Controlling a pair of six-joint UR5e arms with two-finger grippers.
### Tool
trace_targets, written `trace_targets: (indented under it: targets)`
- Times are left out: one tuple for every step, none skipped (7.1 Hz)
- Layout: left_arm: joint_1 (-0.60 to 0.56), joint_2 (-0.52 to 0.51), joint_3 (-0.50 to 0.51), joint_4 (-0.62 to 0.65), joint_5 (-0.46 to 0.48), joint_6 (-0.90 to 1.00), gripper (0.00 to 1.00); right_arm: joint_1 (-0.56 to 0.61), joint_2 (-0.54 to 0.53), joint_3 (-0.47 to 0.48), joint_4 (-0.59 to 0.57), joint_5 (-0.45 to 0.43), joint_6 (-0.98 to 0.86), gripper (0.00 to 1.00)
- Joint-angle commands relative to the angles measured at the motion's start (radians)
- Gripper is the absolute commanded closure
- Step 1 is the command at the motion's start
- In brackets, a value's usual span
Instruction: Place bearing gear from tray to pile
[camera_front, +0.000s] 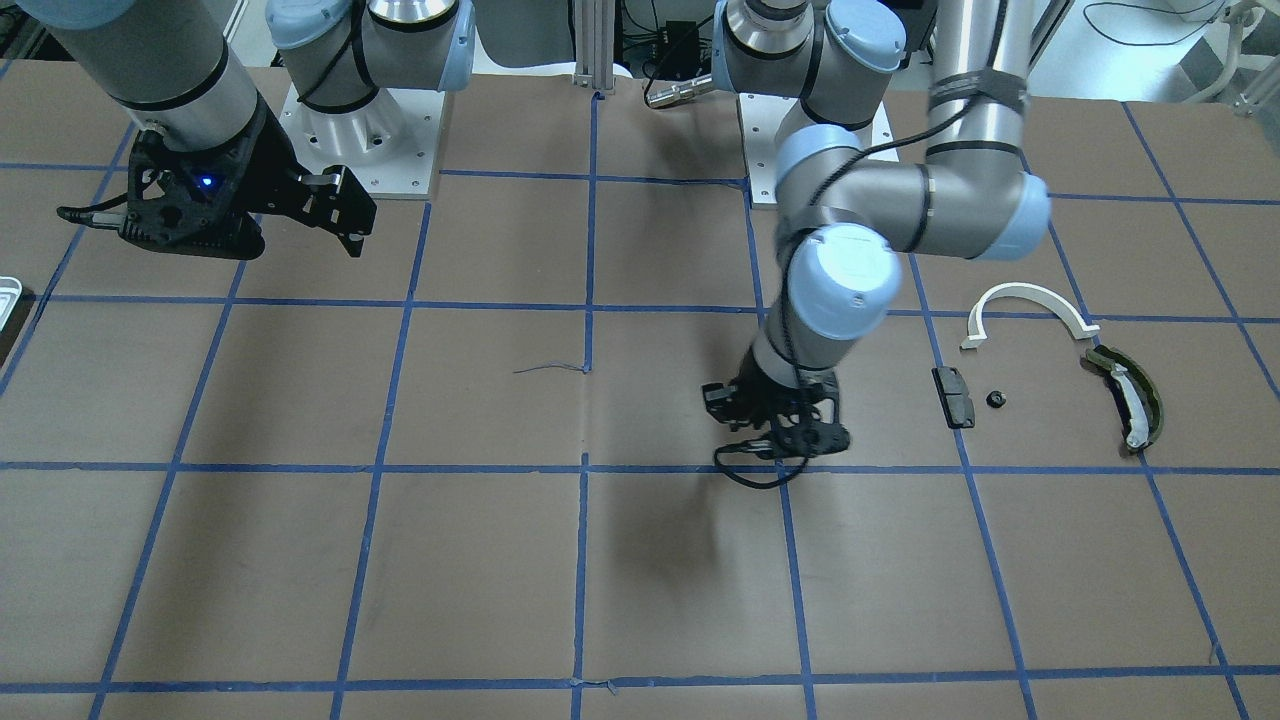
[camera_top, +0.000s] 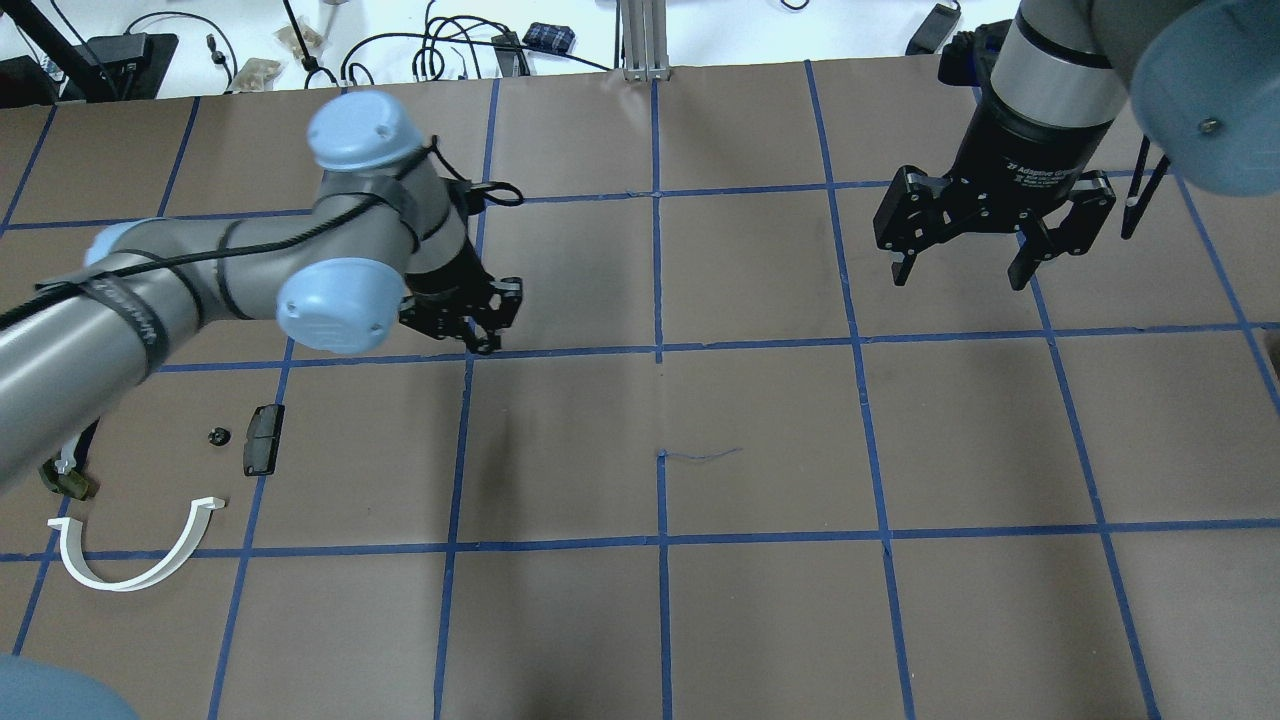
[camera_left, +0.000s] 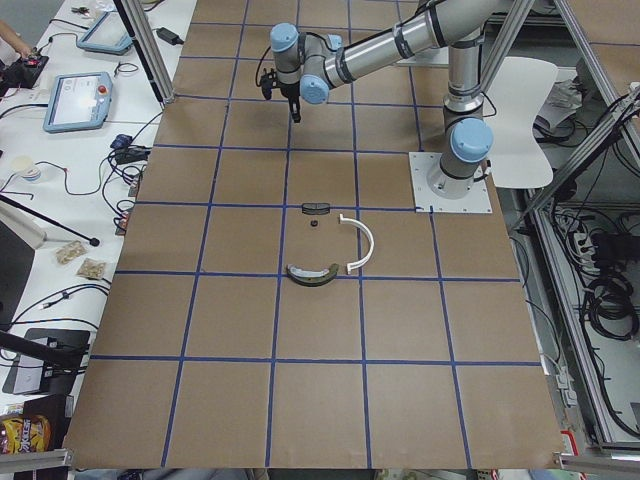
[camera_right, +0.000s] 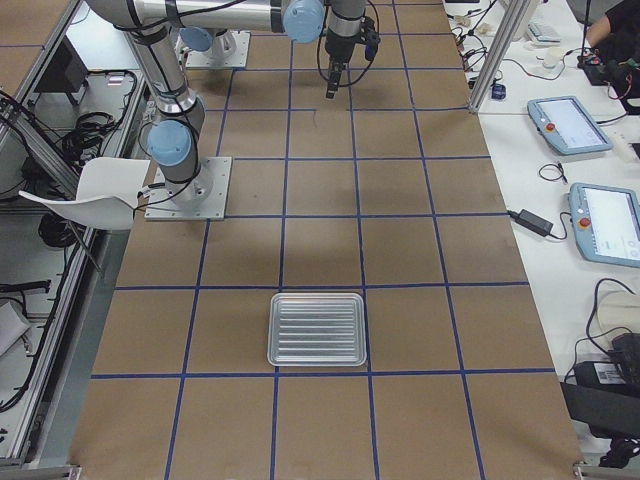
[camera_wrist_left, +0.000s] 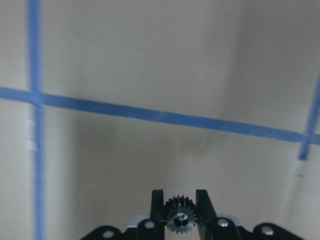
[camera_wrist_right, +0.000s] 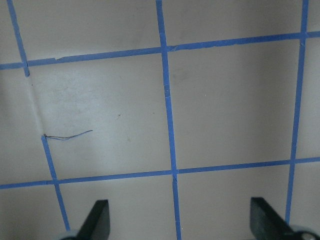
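Left wrist-mounted cam shows it best: one small black bearing gear (camera_wrist_left: 180, 218) pinched between the two fingers of the left gripper (camera_wrist_left: 180, 200), held up off the table (camera_front: 300, 560). The pile is four loose bits, one white half-ring (camera_front: 1030, 295), one olive shoe (camera_front: 1150, 395), one black pad (camera_front: 953, 396) and one tiny black round piece (camera_front: 996, 399), and the gear hangs beside them, toward the table's middle. One tray (camera_right: 316, 330) sits well apart, and the right gripper (camera_top: 960, 277) hovers spread wide, holding nothing.
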Motion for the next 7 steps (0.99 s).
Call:
trace_targets:
  targets:
    - [0.223,0.05,-0.002,-0.059,0.132,0.287,1.0,0.0,-0.001,0.0,0.0,-0.001,-0.001,0.0]
    - [0.283,0.059,-0.023,-0.065,0.144,0.365,1.0,0.0,-0.001,0.0,0.0,0.001,-0.001,0.0]
    - [0.357,0.061,-0.031,-0.062,0.15,0.446,1.0,0.0,-0.001,0.0,0.002,0.001,-0.001,0.0]
    - [0.437,0.055,-0.034,-0.047,0.144,0.567,1.0,0.0,-0.001,0.0,0.002,0.001,-0.001,0.0]
    - [0.498,0.032,-0.039,-0.007,0.143,0.658,1.0,0.0,-0.001,0.0,0.0,-0.001,-0.001,0.0]
    - [0.523,0.019,-0.048,0.01,0.137,0.694,1.0,0.0,-0.001,0.0,0.002,0.001,-0.001,0.0]
    - [0.528,0.019,-0.095,0.026,0.135,0.712,1.0,0.0,-0.001,0.0,0.002,-0.001,-0.001,0.0]
